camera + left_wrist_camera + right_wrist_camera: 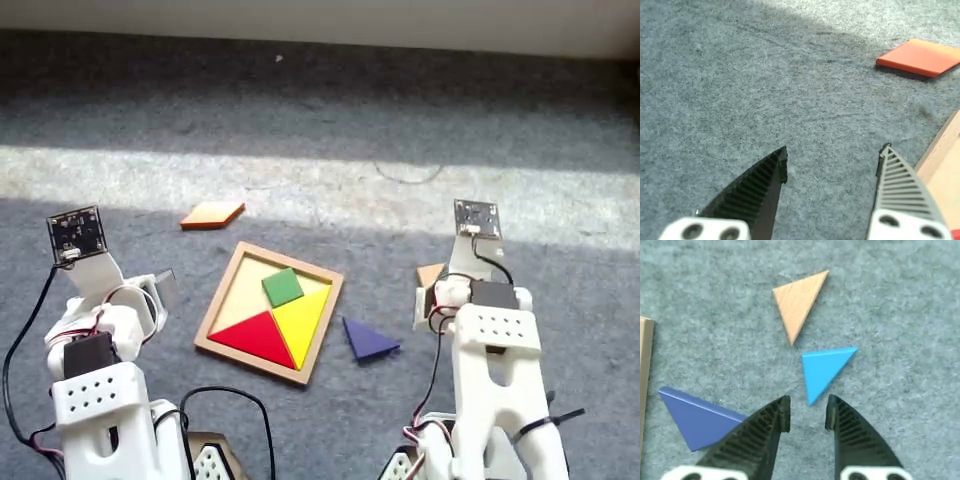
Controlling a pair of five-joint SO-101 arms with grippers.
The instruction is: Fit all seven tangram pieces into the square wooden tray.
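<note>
The square wooden tray (222,318) lies mid-table and holds a green square (283,287), a yellow triangle (303,315) and a red triangle (257,338). An orange parallelogram (212,214) (920,56) rests beyond the tray's far left side. A dark blue triangle (368,339) (695,415) sits just right of the tray. My right gripper (807,412) stands open over the carpet, the tip of a light blue triangle (822,370) right before its gap. A wood-coloured triangle (797,300) (430,275) lies beyond that. My left gripper (835,155) is open over bare carpet left of the tray's rim (940,150).
Grey carpet covers the table, with a bright sunlit band across the back. A thin wire loop (405,177) lies on the carpet in that band. Black cables (225,400) run near the arm bases at the front.
</note>
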